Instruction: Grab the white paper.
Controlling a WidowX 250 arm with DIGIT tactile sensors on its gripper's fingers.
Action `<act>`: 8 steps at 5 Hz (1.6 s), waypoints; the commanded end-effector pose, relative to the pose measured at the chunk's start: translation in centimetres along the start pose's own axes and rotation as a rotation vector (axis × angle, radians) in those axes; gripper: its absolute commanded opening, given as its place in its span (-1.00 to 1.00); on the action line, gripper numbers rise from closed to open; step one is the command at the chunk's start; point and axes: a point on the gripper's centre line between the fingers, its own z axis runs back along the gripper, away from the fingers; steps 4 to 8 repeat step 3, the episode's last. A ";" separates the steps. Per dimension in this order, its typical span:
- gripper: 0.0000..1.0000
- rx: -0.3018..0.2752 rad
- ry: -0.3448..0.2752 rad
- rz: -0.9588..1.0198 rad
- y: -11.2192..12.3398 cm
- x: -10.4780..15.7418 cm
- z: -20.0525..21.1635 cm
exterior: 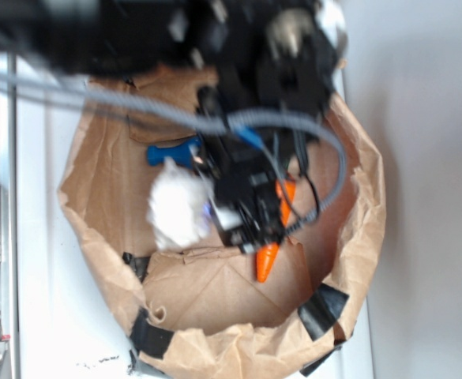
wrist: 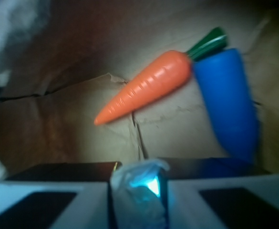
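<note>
The gripper (wrist: 138, 195) sits low inside the brown paper bag (exterior: 349, 260), and in the wrist view its two pale fingers (wrist: 48, 202) stand close together with a crumpled bit of whitish, blue-lit material pinched between them; that is the white paper itself. From the exterior view the white paper (exterior: 177, 207) is held in the fingers, touching the left side of the black gripper body as seen there. An orange carrot (wrist: 146, 86) with a green top rests on the bag floor, just beside a blue object (wrist: 227, 102).
</note>
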 end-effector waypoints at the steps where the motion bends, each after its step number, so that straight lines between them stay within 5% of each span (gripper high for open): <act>1: -1.00 0.223 -0.197 0.076 -0.4 -1.0 5.5; 3: -1.00 0.276 -0.214 0.106 0.8 -0.8 7.1; 8: -1.00 0.276 -0.214 0.106 0.8 -0.8 7.1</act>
